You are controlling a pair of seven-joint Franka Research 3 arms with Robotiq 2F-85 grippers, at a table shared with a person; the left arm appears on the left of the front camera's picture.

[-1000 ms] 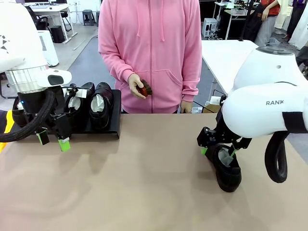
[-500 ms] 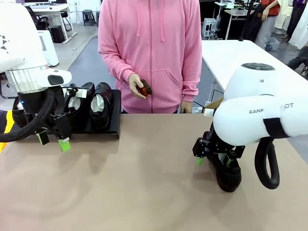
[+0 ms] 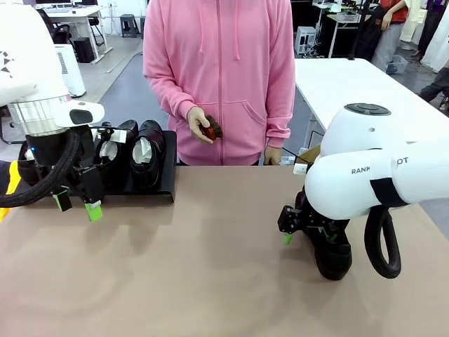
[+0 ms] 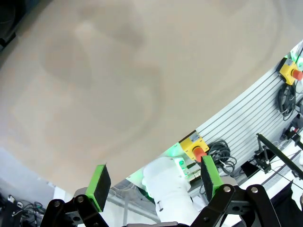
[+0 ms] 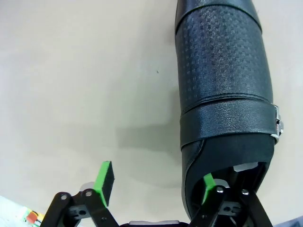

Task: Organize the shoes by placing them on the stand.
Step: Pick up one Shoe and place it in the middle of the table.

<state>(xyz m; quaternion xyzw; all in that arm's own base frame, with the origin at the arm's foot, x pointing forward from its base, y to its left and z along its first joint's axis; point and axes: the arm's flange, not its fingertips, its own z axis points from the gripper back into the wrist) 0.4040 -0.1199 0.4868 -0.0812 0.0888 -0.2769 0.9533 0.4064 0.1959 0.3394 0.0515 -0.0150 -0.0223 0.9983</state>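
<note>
**One shoe left off the stand, right gripper straddling its collar**

One shoe [image 3: 332,254] is seen lying on the tan table [image 3: 210,267] toward its right edge, toe pointed away from the robot's side. The right gripper [image 5: 156,187] is lowered over its heel end, jaws spread: one green pad [image 5: 207,188] is seen inside the opening against the collar, the other pad hanging outside over bare tabletop. The jaws have not yet met on the leather, so nothing is judged to be held; the straddle appears chosen so that the heel wall can be pinched between the pads.

The stand [image 3: 167,184] sits at the table's far left edge. Two shoes [image 3: 144,158] stuffed with white paper are seen on it, side by side, toes facing away from the robot; what lies further left is hidden by the arm. The left gripper [image 3: 74,205] hangs just in front of the stand, jaws spread and empty, probably parked clear of it.

A brown brush [image 3: 210,129] is held in the person's hand [image 3: 198,125] beyond the far edge.
</note>
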